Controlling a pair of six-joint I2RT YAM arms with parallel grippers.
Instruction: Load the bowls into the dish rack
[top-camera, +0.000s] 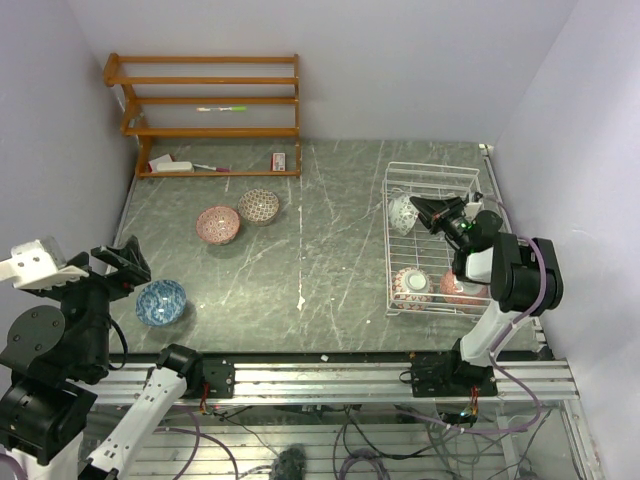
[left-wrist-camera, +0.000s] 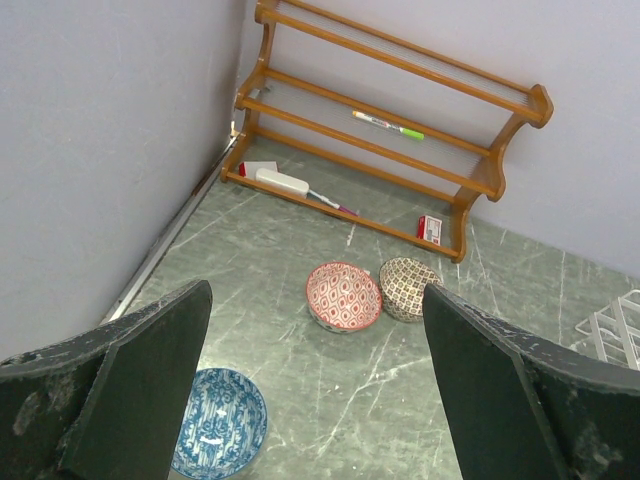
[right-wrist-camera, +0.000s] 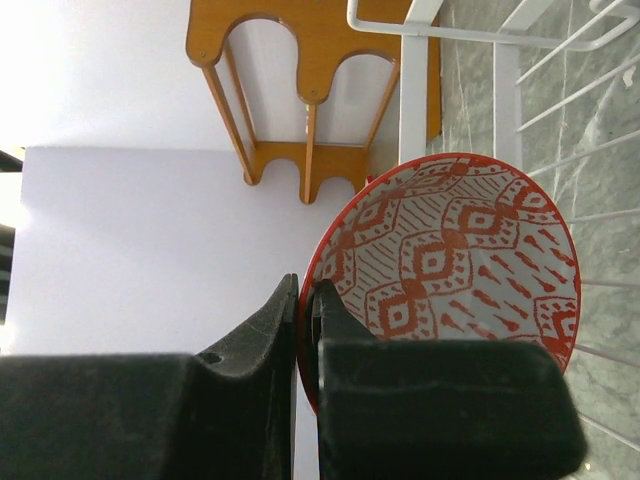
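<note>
Bowls (top-camera: 412, 283): two are set in the dish rack (top-camera: 430, 165), a red bowl (right-wrist-camera: 450, 250) is pinched by the right jaws, three are left on the bench (top-camera: 330, 230); left jaws spread.

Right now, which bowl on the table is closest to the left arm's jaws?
The blue bowl, alone at the near left; the pink bowl and brown bowl sit side by side farther back, near the wooden shelf.

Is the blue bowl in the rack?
No, the blue patterned ceramic bowl sits on the grey table, outside the white wire dish rack.
</note>
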